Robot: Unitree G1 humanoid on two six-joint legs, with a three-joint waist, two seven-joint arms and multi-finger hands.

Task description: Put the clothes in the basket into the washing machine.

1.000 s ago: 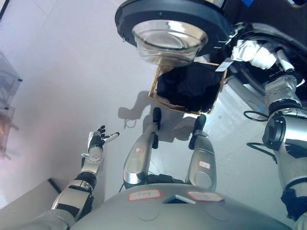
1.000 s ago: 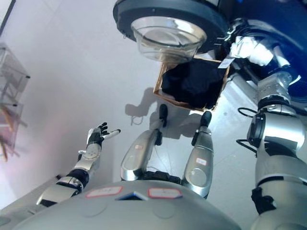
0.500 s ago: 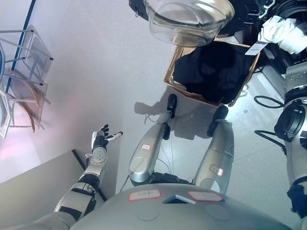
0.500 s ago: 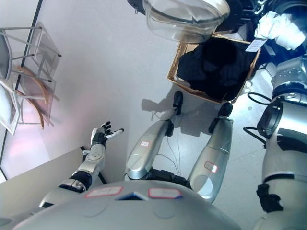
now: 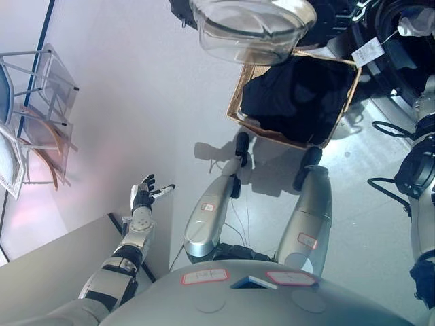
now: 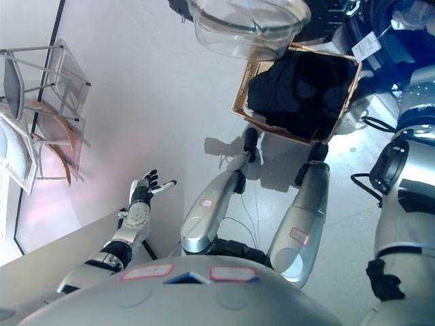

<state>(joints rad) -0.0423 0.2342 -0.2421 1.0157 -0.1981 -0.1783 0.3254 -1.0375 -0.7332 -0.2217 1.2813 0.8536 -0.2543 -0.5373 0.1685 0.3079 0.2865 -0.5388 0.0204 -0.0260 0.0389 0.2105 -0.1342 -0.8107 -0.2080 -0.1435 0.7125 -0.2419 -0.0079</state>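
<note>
On a pale floor point(image 5: 122, 102), the wicker basket point(image 5: 238, 109) of dark clothes point(image 5: 299, 95) sits below the washing machine's open glass door point(image 5: 251, 27), the left hand point(image 5: 144, 198) hangs with fingers spread, holding nothing, and the right hand's state cannot be told, up by white cloth point(image 5: 416, 20) at the drum.

- Wicker basket point(image 5: 239, 109): tan, rectangular, on the floor just below the open door, filled with dark clothes point(image 5: 299, 95)
- Washing machine door point(image 5: 253, 26): swung open, clear glass bowl in a dark ring
- White garment point(image 5: 416, 20) with a hanging tag point(image 5: 368, 50) at the drum opening
</note>
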